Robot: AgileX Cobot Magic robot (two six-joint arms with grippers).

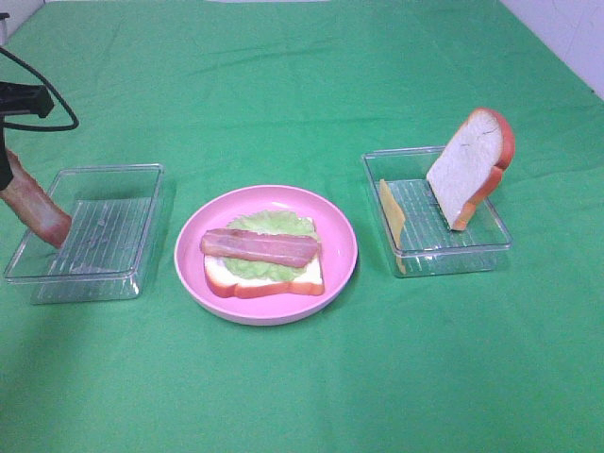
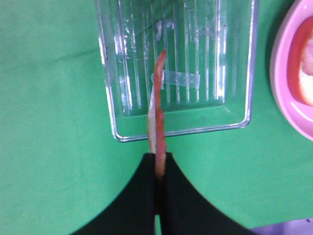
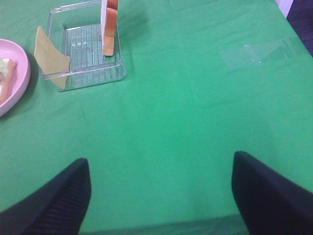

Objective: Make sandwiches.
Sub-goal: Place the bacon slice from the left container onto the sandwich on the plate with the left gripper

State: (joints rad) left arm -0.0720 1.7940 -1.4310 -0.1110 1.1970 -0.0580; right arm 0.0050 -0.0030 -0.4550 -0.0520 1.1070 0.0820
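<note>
On the pink plate [image 1: 342, 247] lies an open sandwich: a bread slice [image 1: 274, 280], pale green lettuce [image 1: 274, 226] and one bacon strip [image 1: 260, 247] on top. My left gripper [image 2: 157, 159] is shut on a second bacon strip [image 2: 156, 110], which hangs over the left clear tray [image 2: 181, 131]. In the high view this strip [image 1: 36, 206] hangs at the tray's left wall and the gripper is cut off by the frame edge. My right gripper [image 3: 161, 196] is open and empty above bare cloth, well away from the right tray [image 3: 83, 78].
The right clear tray [image 1: 453, 257] holds a second bread slice [image 1: 469, 170] leaning upright against its far right rim, and a yellow cheese slice [image 1: 394, 217] leaning on its left wall. Green cloth covers the table. The left tray [image 1: 90, 274] holds nothing else.
</note>
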